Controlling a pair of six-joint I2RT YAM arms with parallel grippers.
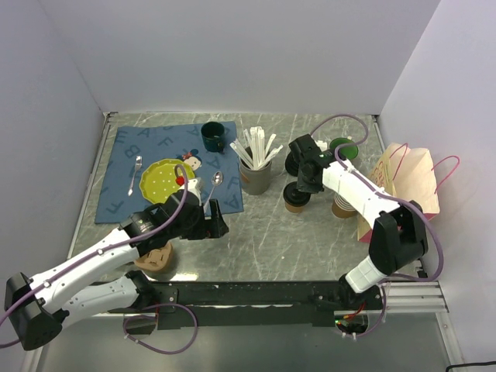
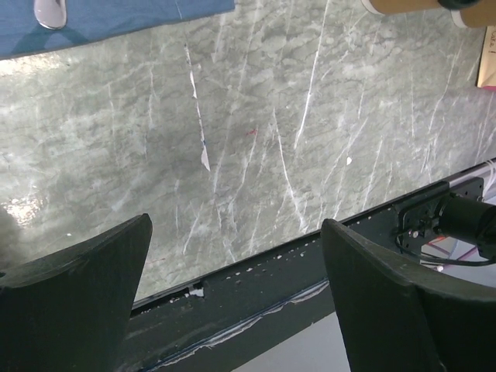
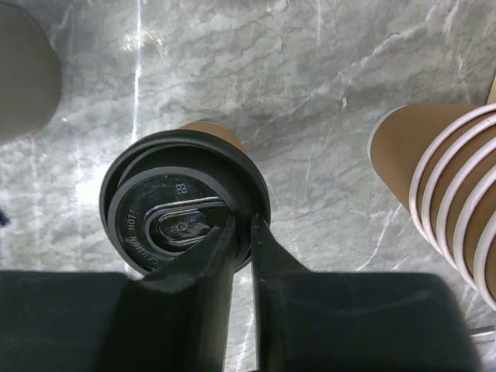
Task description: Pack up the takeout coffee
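Note:
The takeout coffee [image 1: 295, 198], a tan paper cup with a black lid, stands mid-table right of centre. In the right wrist view it [image 3: 186, 203] is seen from above. My right gripper [image 3: 242, 221] is shut over the lid's right part, both fingertips together inside the rim; it also shows in the top view [image 1: 307, 183]. My left gripper [image 1: 219, 227] is open and empty, low over bare marble near the front edge, its fingers [image 2: 93, 263] wide apart in the left wrist view.
A stack of lidless tan cups [image 1: 343, 203] stands right of the coffee, also in the right wrist view [image 3: 446, 194]. A tan paper bag [image 1: 407, 182] lies at the right. A grey holder of stirrers [image 1: 256, 177], a blue placemat [image 1: 132, 167] with a yellow plate [image 1: 164, 180], and a green mug [image 1: 213, 136] are nearby.

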